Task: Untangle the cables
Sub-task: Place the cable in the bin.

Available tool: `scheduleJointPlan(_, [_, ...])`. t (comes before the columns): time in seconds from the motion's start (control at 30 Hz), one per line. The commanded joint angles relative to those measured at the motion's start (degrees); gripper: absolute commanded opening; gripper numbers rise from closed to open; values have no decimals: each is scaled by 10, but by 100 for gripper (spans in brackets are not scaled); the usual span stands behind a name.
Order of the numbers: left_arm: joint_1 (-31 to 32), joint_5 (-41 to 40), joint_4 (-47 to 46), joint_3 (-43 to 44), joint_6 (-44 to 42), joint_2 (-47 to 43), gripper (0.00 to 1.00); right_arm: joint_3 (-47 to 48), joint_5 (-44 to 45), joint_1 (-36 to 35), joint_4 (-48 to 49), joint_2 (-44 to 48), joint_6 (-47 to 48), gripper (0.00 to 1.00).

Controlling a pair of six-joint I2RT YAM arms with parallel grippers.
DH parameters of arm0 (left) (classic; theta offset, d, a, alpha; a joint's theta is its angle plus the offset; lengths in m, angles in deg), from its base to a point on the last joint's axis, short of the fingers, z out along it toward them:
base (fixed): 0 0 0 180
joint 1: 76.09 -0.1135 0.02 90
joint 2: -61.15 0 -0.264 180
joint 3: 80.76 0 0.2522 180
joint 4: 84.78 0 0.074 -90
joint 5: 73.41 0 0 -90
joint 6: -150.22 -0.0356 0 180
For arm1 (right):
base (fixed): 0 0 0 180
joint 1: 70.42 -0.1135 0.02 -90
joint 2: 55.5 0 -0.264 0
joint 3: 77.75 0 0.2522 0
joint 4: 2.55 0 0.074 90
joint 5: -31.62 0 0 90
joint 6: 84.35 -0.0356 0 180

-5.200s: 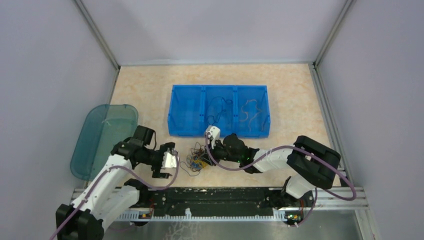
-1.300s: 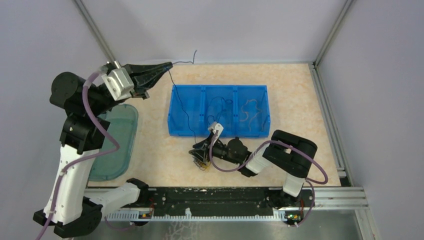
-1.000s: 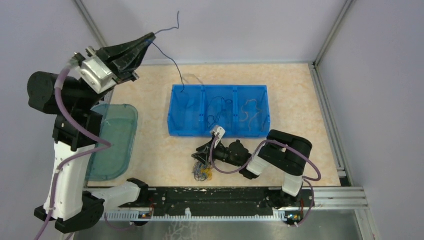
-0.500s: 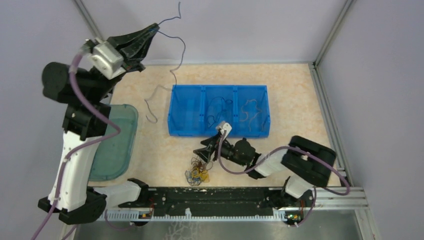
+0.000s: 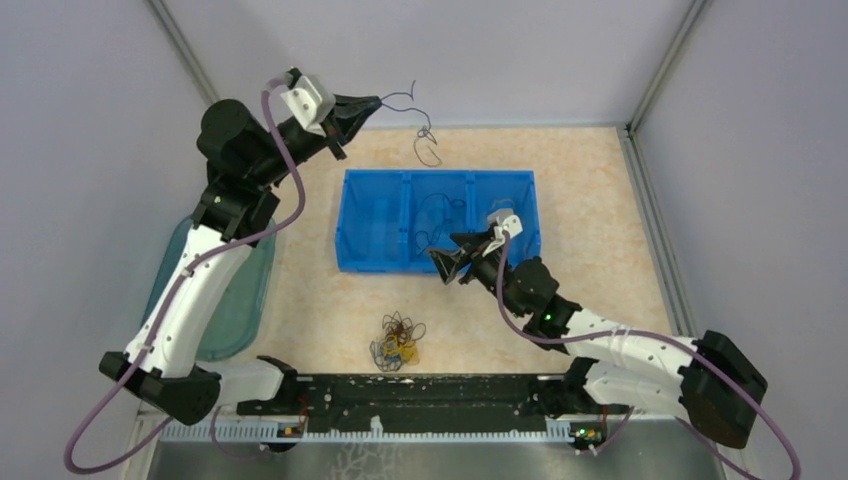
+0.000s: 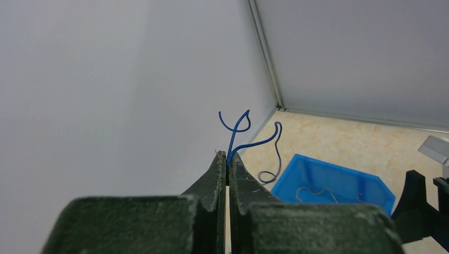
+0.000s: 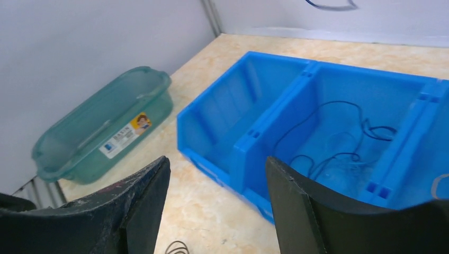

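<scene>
Table (image 5: 585, 185) bears blue bin (image 5: 380, 263), teal tub (image 7: 95, 143) (far left), tangled cables (image 5: 398, 340).

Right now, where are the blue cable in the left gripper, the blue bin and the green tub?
blue cable (image 6: 256, 144): left wrist view, on its curved side strand.
blue bin (image 5: 375, 260): top external view, on the front wall.
green tub (image 7: 87, 159): right wrist view, on the side wall.

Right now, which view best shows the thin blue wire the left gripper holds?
Left wrist: the thin blue wire curls clearly from the left gripper. Top external shows a faint squiggle; right wrist, a sliver at top.
</scene>
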Motion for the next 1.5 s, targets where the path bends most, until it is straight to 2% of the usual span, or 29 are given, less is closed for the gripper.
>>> scheduleJointPlan(0.0, [12,10,-4,-15,41,22,0,37,72,6,-105,45,41,67])
scheduleJointPlan(0.33, [40,17,16,2,34,94,0,3,141,12,-148,100,44,66])
scheduleJointPlan(0.53, [44,8,17,6,22,112,0,-8,147,15,-163,124,46,66])
scheduleJointPlan(0.93, [58,0,39,-30,-23,141,0,-23,192,26,-193,177,48,64])
scheduleJointPlan(1.47, [63,-4,56,-47,-34,150,0,-23,186,28,-206,195,47,63])
